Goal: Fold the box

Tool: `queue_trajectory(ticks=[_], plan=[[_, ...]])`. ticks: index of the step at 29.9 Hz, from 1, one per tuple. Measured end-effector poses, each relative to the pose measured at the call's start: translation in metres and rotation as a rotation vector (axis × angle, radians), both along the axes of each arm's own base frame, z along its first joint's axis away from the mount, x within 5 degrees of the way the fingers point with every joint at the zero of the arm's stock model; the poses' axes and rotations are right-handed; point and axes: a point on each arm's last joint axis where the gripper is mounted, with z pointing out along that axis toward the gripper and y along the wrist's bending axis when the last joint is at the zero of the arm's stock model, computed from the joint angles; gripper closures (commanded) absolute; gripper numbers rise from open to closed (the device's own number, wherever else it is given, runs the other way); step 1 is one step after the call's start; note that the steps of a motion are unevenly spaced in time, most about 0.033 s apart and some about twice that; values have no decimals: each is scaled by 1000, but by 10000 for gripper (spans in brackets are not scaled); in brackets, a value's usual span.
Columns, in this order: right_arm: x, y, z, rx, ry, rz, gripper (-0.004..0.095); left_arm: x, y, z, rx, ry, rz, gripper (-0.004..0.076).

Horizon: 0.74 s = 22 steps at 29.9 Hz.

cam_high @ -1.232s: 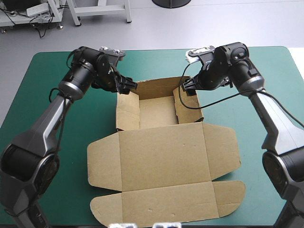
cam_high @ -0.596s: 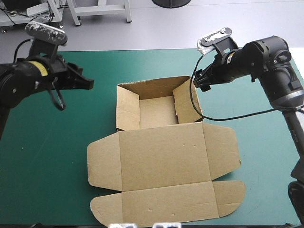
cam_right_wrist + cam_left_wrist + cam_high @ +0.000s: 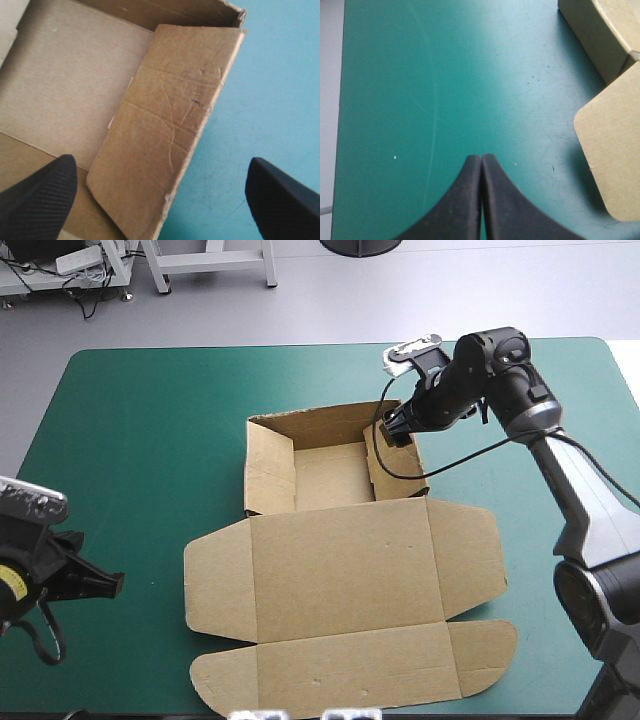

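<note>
Left tool (image 3: 113,585) retreated; right tool (image 3: 394,429) returned astride box (image 3: 340,570) wall.

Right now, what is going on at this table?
The brown box is a tray with raised walls, its lid lying flat. The right arm has its jaws open, the tray's right wall between them. The left arm hangs over the teal-green cover near the table's left edge, jaws shut, apart from the box.

One brown box (image 3: 345,570) lies on one teal-green tabletop (image 3: 150,420). Two pincers show, the left pincer (image 3: 481,159) and the right pincer (image 3: 160,162), each with two black fingers (image 3: 462,205).
</note>
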Motion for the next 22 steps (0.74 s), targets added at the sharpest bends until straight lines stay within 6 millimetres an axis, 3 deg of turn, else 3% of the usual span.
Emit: queue_trajectory(ticks=[7,9,11,13,14,15,22], plan=[[34,12,-67,-46,153,-13,77,-23,10,-8,-34,-43,13,733],[42,15,-88,-52,193,-17,143,-24,10,-8,-36,-46,14,733],[48,18,-104,-50,218,-20,326,-24,10,-9,-36,-45,14,733],[54,21,-120,-46,237,-24,595,-24,10,-9,-37,-45,16,734],[55,21,-121,-44,239,-22,797,-24,10,-9,-38,-45,17,734],[57,21,-121,-40,229,-23,929,-24,10,-9,-43,-45,21,734],[64,13,-121,-77,227,-3,926,-24,10,-9,-64,-43,37,733]])
